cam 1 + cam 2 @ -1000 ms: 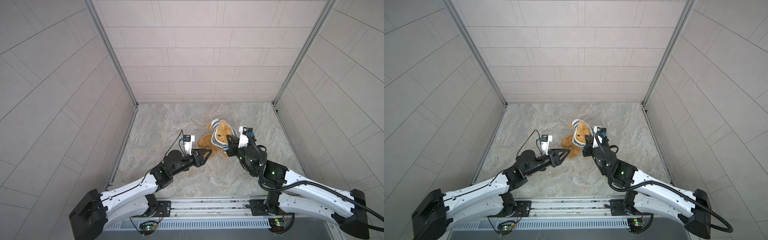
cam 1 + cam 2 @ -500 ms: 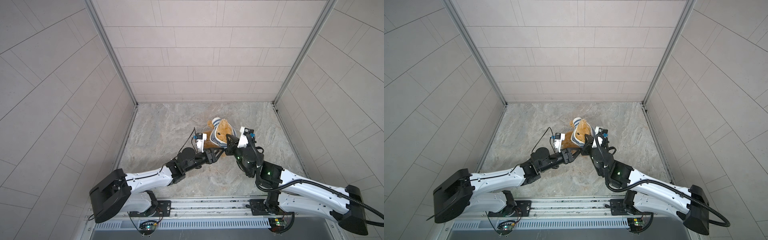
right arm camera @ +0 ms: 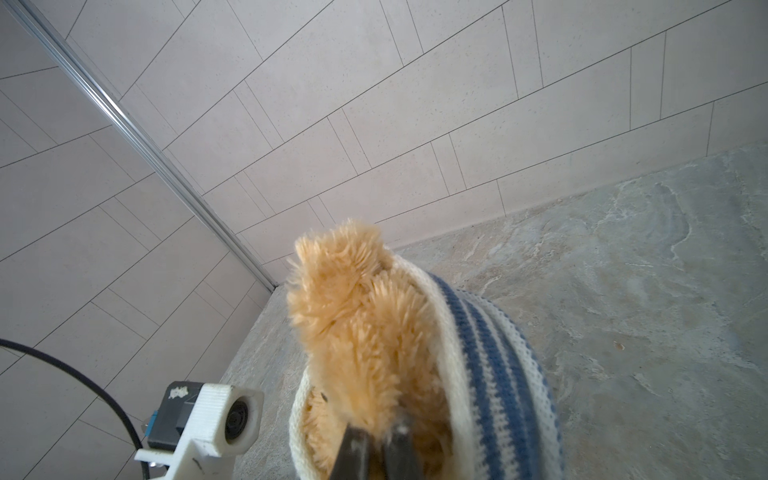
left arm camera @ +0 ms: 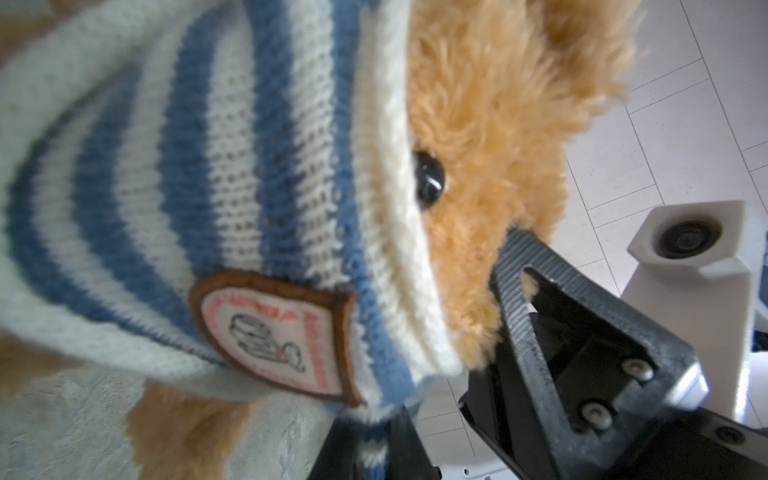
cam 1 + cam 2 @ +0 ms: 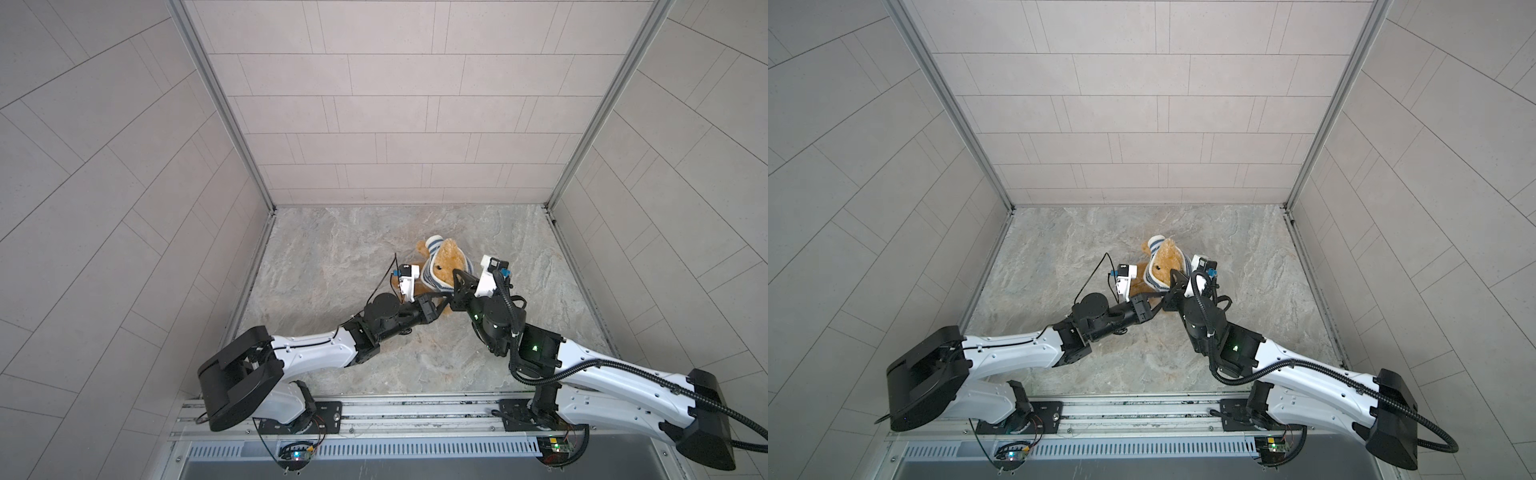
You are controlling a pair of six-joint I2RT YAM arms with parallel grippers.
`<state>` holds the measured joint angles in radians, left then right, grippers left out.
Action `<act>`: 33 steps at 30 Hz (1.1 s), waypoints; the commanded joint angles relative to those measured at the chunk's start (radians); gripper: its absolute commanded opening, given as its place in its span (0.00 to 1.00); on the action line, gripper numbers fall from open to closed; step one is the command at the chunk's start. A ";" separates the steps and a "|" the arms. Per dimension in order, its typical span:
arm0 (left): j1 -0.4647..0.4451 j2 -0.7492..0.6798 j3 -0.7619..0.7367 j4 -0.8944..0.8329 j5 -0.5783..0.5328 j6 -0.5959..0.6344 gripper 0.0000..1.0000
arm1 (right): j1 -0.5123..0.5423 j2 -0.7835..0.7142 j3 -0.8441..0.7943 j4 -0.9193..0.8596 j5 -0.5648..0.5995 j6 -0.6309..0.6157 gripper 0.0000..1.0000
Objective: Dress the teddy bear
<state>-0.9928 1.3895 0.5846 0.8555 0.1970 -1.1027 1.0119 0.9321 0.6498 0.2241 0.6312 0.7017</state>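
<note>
Right tool [image 3: 376, 432]: shut on teddy bear [image 3: 357, 316] face fur, steadying it; left tool [image 4: 372, 440]: pinching striped shirt [image 4: 249, 166] hem beside bear's muzzle, presumably for pulling down.

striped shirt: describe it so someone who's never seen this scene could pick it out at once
Near the middle of the grey marbled floor is a golden-brown teddy bear. The striped shirt is the knit bunched around its head. Blue and white stripes and a brown-edged badge set it apart from the plain fur.
</note>
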 commanded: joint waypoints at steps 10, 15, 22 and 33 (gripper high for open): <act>-0.077 0.106 0.002 -0.018 -0.043 0.028 0.00 | 0.017 -0.028 -0.012 0.066 0.041 0.037 0.00; -0.076 0.143 -0.013 -0.095 -0.096 0.072 0.00 | 0.025 -0.043 -0.021 0.073 0.044 0.039 0.00; -0.056 0.189 -0.032 -0.147 -0.150 0.101 0.00 | 0.031 -0.074 -0.025 0.080 0.038 0.040 0.00; 0.023 0.221 -0.094 -0.146 -0.172 0.101 0.00 | 0.033 -0.131 -0.013 0.022 0.022 0.060 0.00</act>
<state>-1.0019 1.5627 0.5465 0.8635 0.0528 -1.0153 1.0409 0.8661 0.5938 0.1280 0.6174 0.7273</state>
